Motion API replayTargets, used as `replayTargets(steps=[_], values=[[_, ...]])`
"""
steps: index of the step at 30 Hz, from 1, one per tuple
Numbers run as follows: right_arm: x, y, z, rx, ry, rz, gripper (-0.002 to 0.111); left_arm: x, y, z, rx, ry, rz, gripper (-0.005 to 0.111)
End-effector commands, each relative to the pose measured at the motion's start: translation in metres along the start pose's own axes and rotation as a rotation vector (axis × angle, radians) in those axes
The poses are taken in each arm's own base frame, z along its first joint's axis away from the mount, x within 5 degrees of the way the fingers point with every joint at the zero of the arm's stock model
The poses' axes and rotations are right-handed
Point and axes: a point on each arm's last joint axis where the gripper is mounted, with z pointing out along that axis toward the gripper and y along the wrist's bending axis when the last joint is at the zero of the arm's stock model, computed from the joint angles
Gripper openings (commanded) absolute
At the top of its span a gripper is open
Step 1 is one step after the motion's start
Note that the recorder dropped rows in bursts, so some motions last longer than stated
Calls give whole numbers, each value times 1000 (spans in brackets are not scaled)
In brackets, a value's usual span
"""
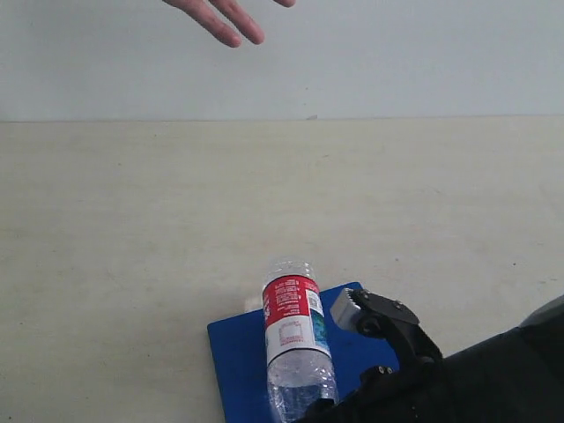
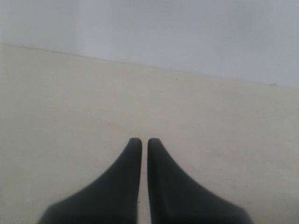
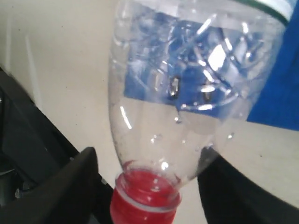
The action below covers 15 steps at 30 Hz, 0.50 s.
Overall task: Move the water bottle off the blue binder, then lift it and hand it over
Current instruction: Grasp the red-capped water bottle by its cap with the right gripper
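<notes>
The water bottle (image 1: pixel 295 339) lies on its side on the blue binder (image 1: pixel 236 361) near the table's front edge, with its red and white label up and its base pointing away. In the right wrist view its red cap and clear shoulder (image 3: pixel 187 93) sit between the fingers, and the binder (image 3: pixel 275 93) shows behind. My right gripper (image 1: pixel 339 357) (image 3: pixel 149 156) stands open astride the bottle's neck end. One finger (image 3: pixel 219 186) is against the shoulder, and a gap shows at the other. My left gripper (image 2: pixel 145 140) is shut over bare table, holding nothing.
A person's hand (image 1: pixel 225 19) reaches in at the top of the exterior view, beyond the table's far edge. The beige table (image 1: pixel 132 247) spreads to the left and behind the binder. A pale wall stands at the back.
</notes>
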Motion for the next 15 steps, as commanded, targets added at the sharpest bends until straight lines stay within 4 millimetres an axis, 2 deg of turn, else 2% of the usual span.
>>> replayTargets(steps=[1,4,9,15], values=[[0,2,1,-14,5,-26,31,-1,0,0,5,-6,-16,4],[0,2,1,-14,5,-40,14,-1,0,0,5,-6,-16,4],[0,2,1,-14,5,-40,0,-1,0,0,5,-6,-16,4],[-4,1,-4,16,-35,-100,0,-1,0,0,5,-6,-16,4]])
